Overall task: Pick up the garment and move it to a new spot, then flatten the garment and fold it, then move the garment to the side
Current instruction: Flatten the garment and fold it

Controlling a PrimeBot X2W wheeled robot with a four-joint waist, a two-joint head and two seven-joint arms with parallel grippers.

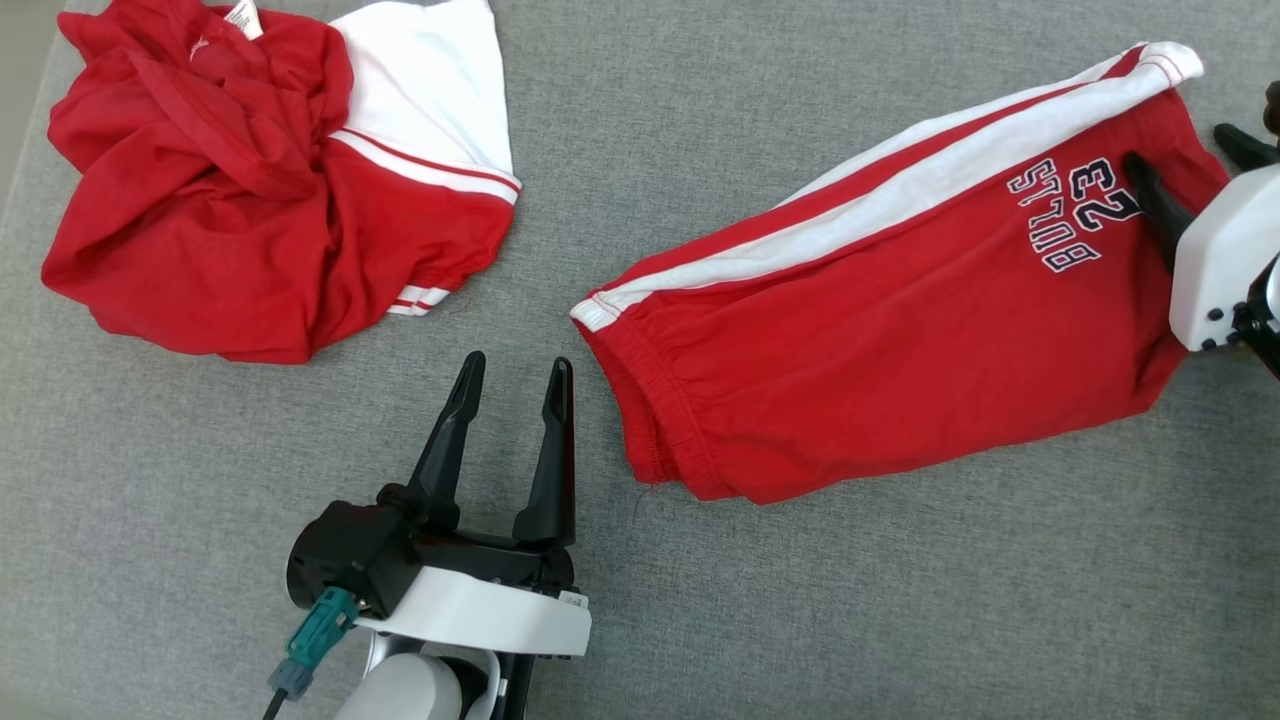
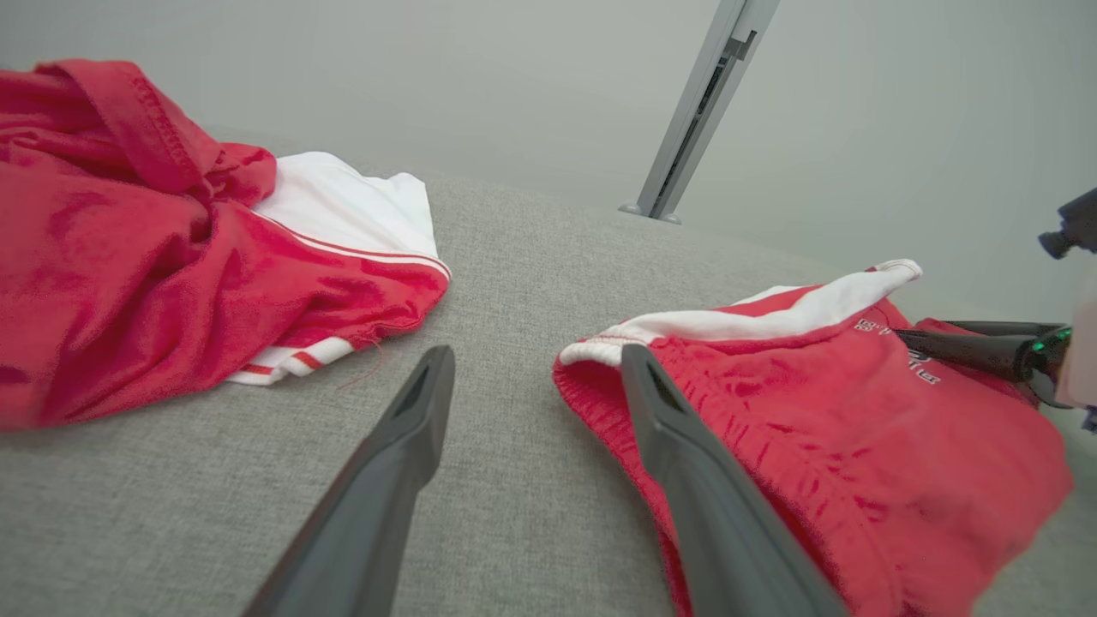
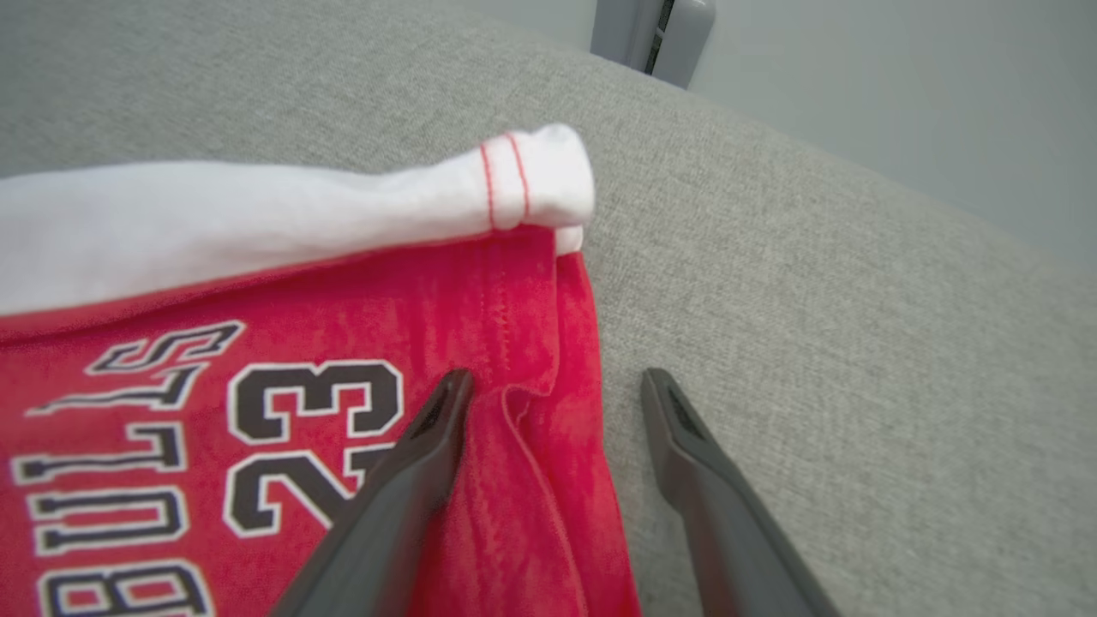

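If shut as placed, risks pinching only the top layer. Finds the right gripper [image 1: 1185,150] spread wide and empty at the hem [image 3: 523,291] of the shorts [image 1: 880,330], one finger over red cloth, the other over bare table [image 1: 900,600]; cannot tell whether touching. Would likely peel the fold open on lifting. Shows the left gripper [image 1: 516,365] equally wide, holding nothing, just beside the waistband [image 1: 650,400] yet off it; could close on air or bunch the elastic. Places the shorts folded flat at the right of the table, well apart from the crumpled shirt [image 1: 230,200] at the far left. Could skew or spill open under uneven lifting of the two ends, or drag and wrinkle if slid low.
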